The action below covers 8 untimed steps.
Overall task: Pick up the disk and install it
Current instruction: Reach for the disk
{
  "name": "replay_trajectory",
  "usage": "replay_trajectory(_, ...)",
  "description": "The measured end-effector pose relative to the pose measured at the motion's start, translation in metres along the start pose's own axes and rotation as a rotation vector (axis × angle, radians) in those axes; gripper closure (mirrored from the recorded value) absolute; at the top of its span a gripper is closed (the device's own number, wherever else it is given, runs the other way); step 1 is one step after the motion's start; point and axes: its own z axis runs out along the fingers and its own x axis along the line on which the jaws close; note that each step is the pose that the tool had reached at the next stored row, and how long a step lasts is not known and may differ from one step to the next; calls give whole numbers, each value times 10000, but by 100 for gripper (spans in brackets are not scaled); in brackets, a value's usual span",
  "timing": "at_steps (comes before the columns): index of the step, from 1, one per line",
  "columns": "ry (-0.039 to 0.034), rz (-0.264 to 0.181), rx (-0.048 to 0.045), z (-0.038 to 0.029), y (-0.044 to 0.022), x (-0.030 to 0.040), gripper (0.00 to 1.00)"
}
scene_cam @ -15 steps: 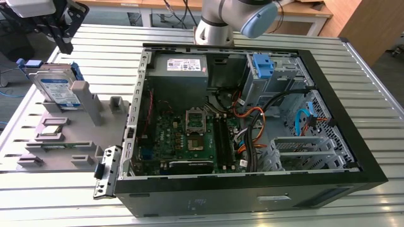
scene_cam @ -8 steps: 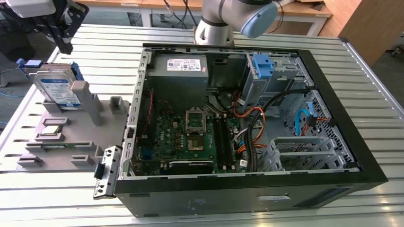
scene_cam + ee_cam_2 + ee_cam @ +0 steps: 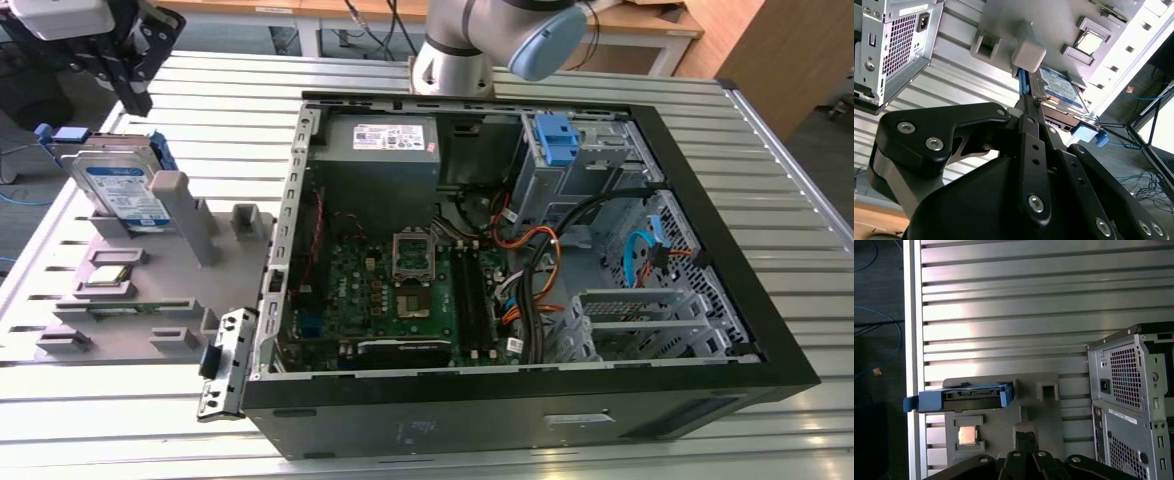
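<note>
The black gripper (image 3: 1026,436), jaws pressed together and holding nothing, hangs over a grey moulded plastic fixture (image 3: 1044,420) on the ribbed silver metal bench (image 3: 1029,315). At its ten o'clock the disk (image 3: 961,397), a flat drive in blue plastic rails, stands on edge in a slot. A square metal-capped processor chip (image 3: 968,435) lies at nine o'clock, and the grey perforated steel computer case (image 3: 1134,405) at three.

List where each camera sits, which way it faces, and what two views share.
Exterior view: off the arm, high up, looking down into the open computer case; shows the arm and the tool near the disk.
Second wrist view: at the wrist, looking along the tool toward the disk in the grey fixture.
First wrist view: at the wrist, looking past the tool onto the slatted table and the disk's edge.
Shared: both wrist views show tool, disk and the case's rear.
</note>
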Motion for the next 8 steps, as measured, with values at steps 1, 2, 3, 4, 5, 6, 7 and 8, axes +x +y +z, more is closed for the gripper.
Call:
replay_trajectory(1,0,-1,0,5,0,11,89)
replay_trajectory(2,0,0,0,7,0,16,89)
replay_trajectory(3,2,-1,2,11,1,29,89)
replay_trajectory(4,1,0,1,13,1,38,89)
replay_trajectory(5,1,0,1,15,1,48,89)
replay_trajectory(6,1,0,0,16,2,58,89)
replay_trajectory(7,1,-1,1,17,2,68,89)
replay_trajectory(8,1,0,1,19,2,77,89)
